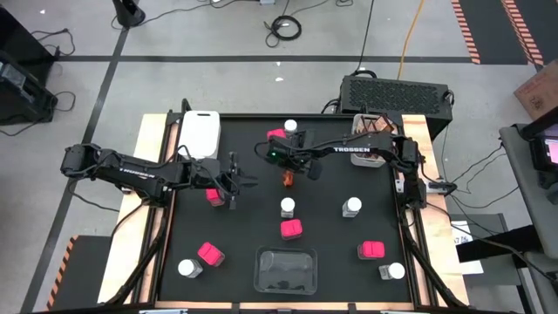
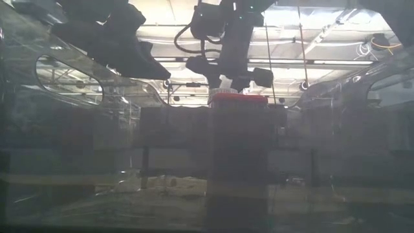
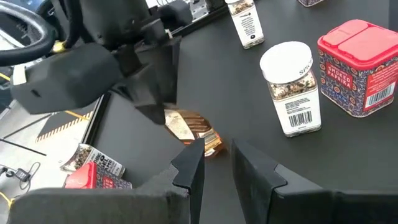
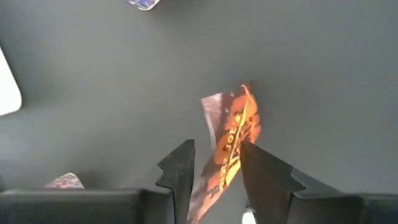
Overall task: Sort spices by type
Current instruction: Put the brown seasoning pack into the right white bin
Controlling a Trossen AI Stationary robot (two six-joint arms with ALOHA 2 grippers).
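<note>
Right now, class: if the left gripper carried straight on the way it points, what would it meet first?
Probably the brown packet lying on the mat just ahead of the left gripper, with the right gripper above it; depth is uncertain.

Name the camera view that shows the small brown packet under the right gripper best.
The right wrist view: the brown packet shows lying on the mat, label readable, below the right gripper. The left wrist view sees it smaller and partly covered. The high view gives a small speck; the low view does not show it.

Brown packet mid-mat, lying flat; pink boxes (image 1: 291, 229) and white-lidded clear jars (image 1: 352, 207) scattered upright around it
</note>
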